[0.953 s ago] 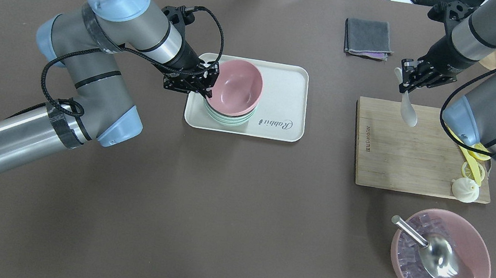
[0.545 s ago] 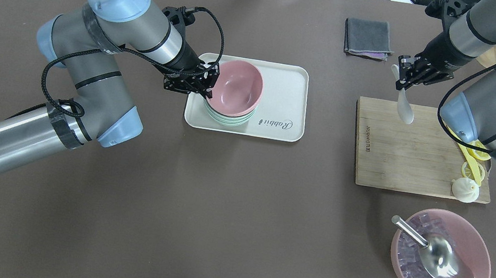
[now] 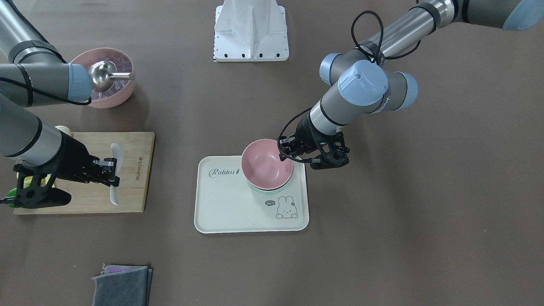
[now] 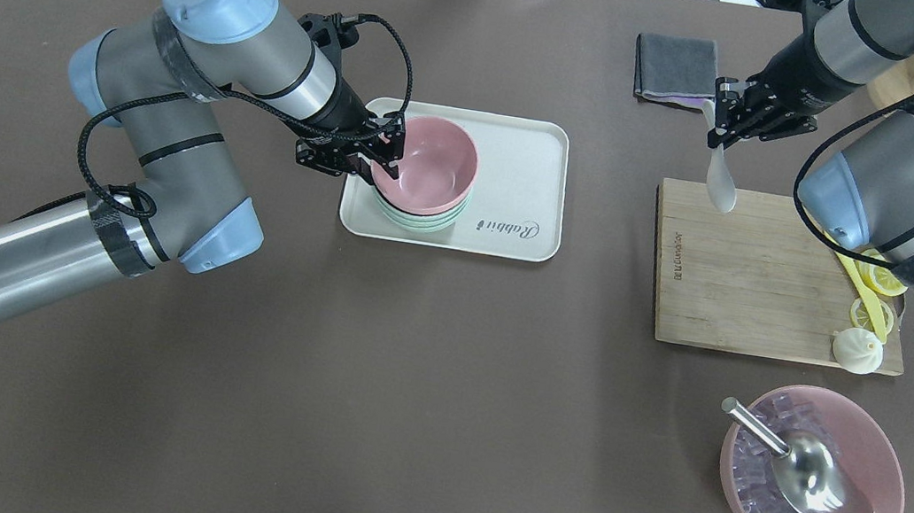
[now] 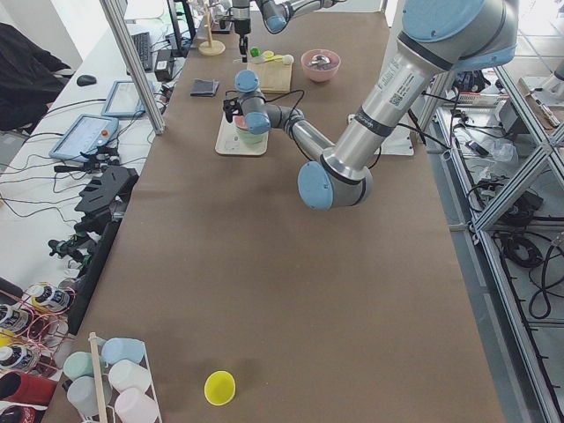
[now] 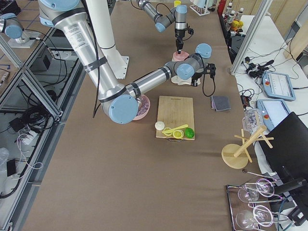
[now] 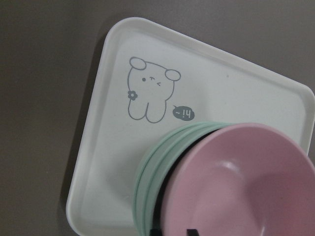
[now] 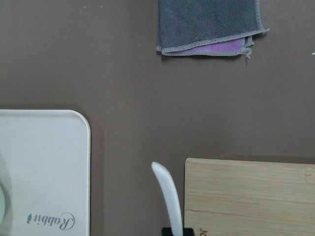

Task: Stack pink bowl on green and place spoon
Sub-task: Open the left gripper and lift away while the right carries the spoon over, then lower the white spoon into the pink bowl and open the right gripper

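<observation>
The pink bowl (image 4: pixel 427 165) (image 3: pixel 267 163) (image 7: pixel 241 182) rests in the green (image 4: pixel 417 221) (image 3: pixel 268 191) (image 7: pixel 150 169) on the left part of a white tray (image 4: pixel 522 176) (image 3: pixel 238 212). It sits a little off centre, so mint rims show below it. My left gripper (image 4: pixel 388 150) (image 3: pixel 284 156) is letting go of the pink bowl's rim on the arm's side. Over the far left corner of the cutting board (image 4: pixel 741 270), my right gripper (image 4: pixel 719 122) (image 3: pixel 114 172) is shut on the white spoon (image 4: pixel 719 182) (image 3: pixel 114 196) (image 8: pixel 167 196), which hangs in the air with its scoop down.
The board carries a yellow knife (image 4: pixel 861 278), lemon slices and a white dumpling (image 4: pixel 857 351). A larger pink bowl (image 4: pixel 884 460) with ice cubes and a steel scoop (image 4: pixel 802 471) stands near the robot's right. A folded grey cloth (image 4: pixel 678 68) (image 8: pixel 206 24) lies beyond the board.
My right gripper has carried the spoon away from the robot and toward the tray. The pink bowl has shifted slightly left as my left gripper opens and sits lower on the green.
</observation>
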`<state>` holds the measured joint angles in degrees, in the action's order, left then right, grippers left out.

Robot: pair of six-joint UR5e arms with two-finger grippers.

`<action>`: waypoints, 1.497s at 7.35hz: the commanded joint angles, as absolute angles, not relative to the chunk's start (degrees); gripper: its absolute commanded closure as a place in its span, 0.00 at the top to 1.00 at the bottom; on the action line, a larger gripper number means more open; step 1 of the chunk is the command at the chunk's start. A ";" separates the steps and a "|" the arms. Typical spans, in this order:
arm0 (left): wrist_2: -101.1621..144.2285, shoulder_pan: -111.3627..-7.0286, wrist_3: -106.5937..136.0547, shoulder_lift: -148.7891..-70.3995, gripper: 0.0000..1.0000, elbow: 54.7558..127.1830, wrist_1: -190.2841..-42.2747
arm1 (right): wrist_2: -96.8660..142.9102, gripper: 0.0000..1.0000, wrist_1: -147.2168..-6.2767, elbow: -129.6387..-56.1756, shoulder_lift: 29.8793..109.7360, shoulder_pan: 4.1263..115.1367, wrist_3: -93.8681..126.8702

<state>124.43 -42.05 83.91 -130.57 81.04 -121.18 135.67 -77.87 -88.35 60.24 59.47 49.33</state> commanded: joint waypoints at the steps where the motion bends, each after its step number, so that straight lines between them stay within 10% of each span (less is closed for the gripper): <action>1: 122.43 -41.92 84.11 -130.78 0.99 81.56 -121.38 | 135.70 0.00 -77.79 -89.64 59.16 59.41 52.54; 11: 134.82 -56.78 73.39 -117.25 0.98 90.35 -121.29 | 119.71 0.00 -63.90 -80.16 41.05 42.98 80.86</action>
